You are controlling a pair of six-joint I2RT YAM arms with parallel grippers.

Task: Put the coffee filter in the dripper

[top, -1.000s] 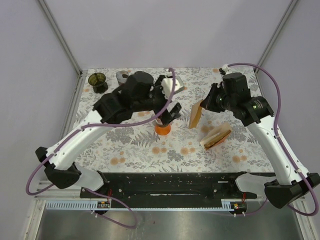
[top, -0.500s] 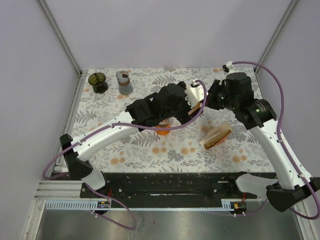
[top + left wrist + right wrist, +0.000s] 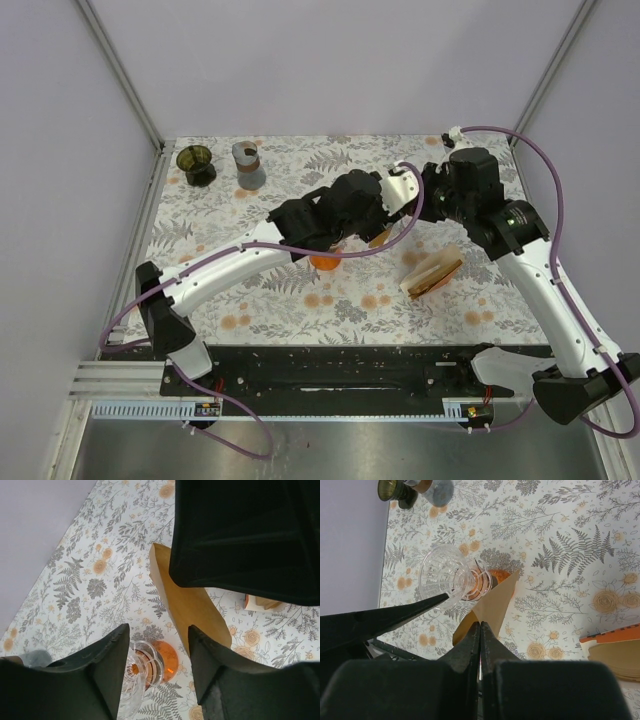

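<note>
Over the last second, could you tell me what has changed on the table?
The left tool swung right, from above the dripper to the filter, open and gripping nothing. The right tool stayed shut on the filter, barely shifting. The dripper and the stack stayed put.

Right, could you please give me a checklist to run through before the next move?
1. Right end effector shut on the coffee filter: ok.
2. Left end effector open: ok.
3. Filter between the left fingers: cannot tell.
4. Filter opened into a cone: not ok, it is only partly open.
5. Dripper empty: ok.
6. Filter over the dripper: not ok, it hangs to one side.
</note>
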